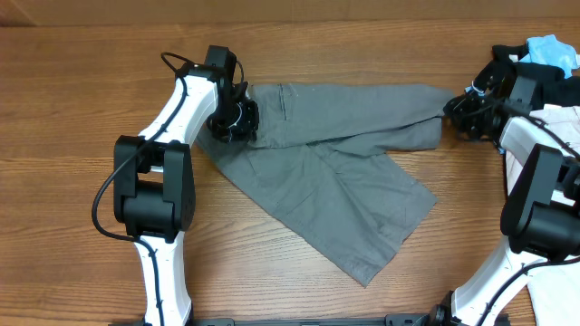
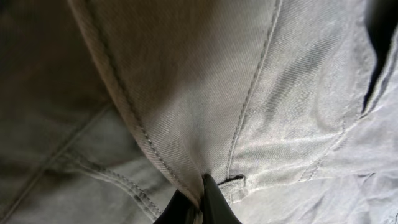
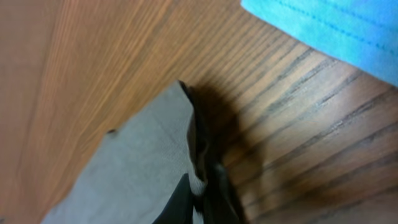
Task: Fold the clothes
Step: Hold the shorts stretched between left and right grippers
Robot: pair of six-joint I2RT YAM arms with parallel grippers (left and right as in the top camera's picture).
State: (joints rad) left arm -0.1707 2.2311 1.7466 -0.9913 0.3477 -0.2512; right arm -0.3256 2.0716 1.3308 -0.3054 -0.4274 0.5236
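Left claw (image 1: 237,118): jaws together, clamped on a fold of the grey trousers (image 1: 326,172) at their left, waist end. In the left wrist view the claw (image 2: 200,198) pinches a stitched ridge of the cloth (image 2: 186,93), with seams running up and away from the tips. Right claw (image 1: 456,107): jaws together, clamped on the right end of the far leg. In the right wrist view this claw (image 3: 200,182) grips the corner of the grey cloth (image 3: 137,162), which casts a shadow on the boards beside it. Trousers: spread on the wooden table (image 1: 362,54) between the two claws. One leg runs along the far side from left to right. The other slants toward the near right, its hem lying flat near the middle of the table. The upper leg overlaps the slanting one where they meet. Light-blue cloth (image 1: 551,50): far right corner, close to the right claw, seen again at the top right of the right wrist view (image 3: 329,31). Pale cloth (image 1: 564,122): right edge, partly under the right arm.
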